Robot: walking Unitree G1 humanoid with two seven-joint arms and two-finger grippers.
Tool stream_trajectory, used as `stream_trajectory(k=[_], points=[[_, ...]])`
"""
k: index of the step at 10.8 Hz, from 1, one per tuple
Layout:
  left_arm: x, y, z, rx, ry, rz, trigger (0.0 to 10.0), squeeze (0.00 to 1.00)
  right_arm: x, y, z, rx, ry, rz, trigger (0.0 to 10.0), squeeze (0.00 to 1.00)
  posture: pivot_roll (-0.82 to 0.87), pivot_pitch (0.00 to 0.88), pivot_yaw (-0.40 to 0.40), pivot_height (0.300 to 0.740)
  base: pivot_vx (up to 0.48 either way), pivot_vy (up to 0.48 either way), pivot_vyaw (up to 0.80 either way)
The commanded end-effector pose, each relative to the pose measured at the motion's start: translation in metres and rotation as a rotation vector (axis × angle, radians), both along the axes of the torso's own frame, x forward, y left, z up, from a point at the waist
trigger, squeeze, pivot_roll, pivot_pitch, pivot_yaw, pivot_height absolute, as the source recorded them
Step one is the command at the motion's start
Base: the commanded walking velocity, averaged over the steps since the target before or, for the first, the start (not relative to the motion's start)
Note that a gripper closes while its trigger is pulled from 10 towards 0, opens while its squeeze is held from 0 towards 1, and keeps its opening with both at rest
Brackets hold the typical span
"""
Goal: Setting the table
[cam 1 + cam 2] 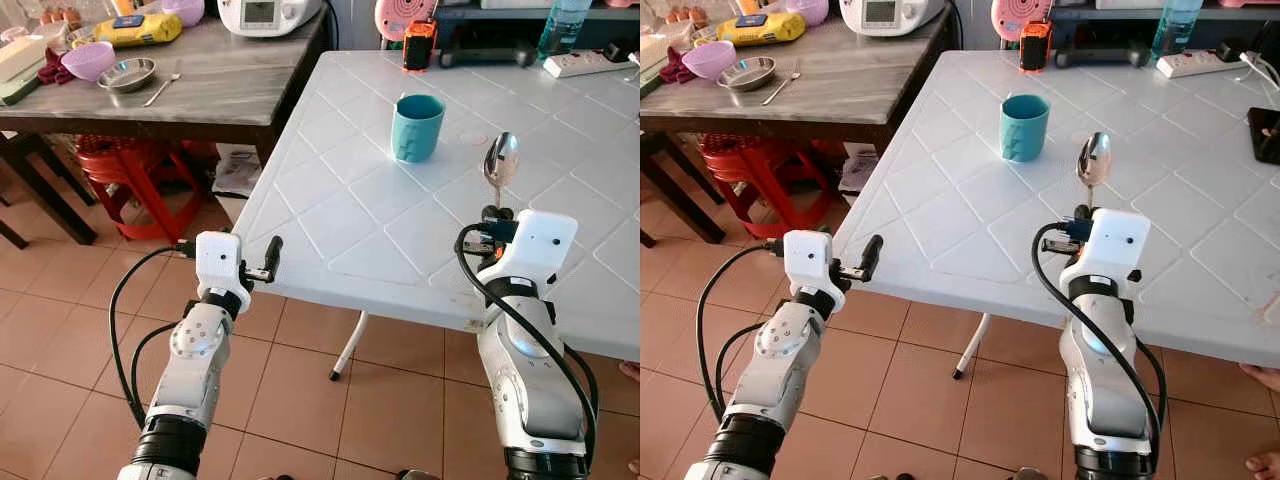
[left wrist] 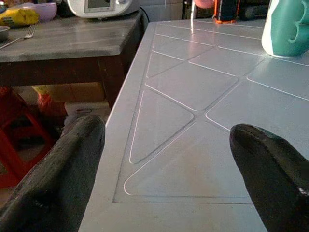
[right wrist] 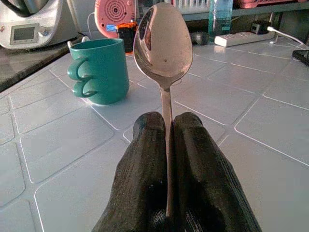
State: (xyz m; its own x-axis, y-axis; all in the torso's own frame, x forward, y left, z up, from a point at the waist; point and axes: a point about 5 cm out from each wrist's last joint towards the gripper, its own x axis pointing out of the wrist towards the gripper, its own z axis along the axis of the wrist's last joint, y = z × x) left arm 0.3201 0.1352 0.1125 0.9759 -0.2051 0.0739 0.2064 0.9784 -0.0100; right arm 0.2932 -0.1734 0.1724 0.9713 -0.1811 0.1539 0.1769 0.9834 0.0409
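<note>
A teal mug (image 1: 417,127) stands upright on the white plastic table (image 1: 330,215), handle toward the near left. My right gripper (image 1: 496,213) is shut on the handle of a metal spoon (image 1: 500,163); the bowl points up and away over the table, just right of the mug. In the right wrist view the spoon (image 3: 163,48) rises from between the two black fingers (image 3: 145,159), with the mug (image 3: 99,70) beyond. My left gripper (image 1: 270,260) hovers open at the table's near left edge, and its fingers (image 2: 53,179) frame the bare table corner (image 2: 193,159).
A dark wooden table (image 1: 220,90) at the left carries a purple bowl (image 1: 88,60), a metal dish (image 1: 127,74), a fork (image 1: 162,88) and a white appliance (image 1: 268,14). A red stool (image 1: 130,170) stands under it. A power strip (image 1: 585,64) and orange device (image 1: 420,45) lie at the white table's far side.
</note>
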Motion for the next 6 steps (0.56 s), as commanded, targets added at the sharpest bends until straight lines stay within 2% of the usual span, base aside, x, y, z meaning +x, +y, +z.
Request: stream_trajectory(k=[1,4,6], points=[[-0.0001,0.0062,-0.0025,-0.001,0.010,0.005,10.0,0.00,-0.0012,0.0043,0.0062,0.007,-0.032,0.014,10.0,0.00,-0.15,0.112,0.130,0.740,0.000,0.315,0.00],[-0.0001,0.0037,-0.0030,-0.003,0.014,-0.016,10.0,0.00,-0.0019,0.0049,0.0051,0.017,-0.030,0.014,10.0,0.00,-0.15,0.111,0.137,0.740,0.000,0.480,0.00],[0.0006,0.0029,-0.0028,-0.006,0.013,-0.024,10.0,0.00,-0.0017,0.0057,0.0045,0.019,-0.028,0.017,10.0,0.00,-0.15,0.112,0.137,0.740,0.000,0.480,-0.48]])
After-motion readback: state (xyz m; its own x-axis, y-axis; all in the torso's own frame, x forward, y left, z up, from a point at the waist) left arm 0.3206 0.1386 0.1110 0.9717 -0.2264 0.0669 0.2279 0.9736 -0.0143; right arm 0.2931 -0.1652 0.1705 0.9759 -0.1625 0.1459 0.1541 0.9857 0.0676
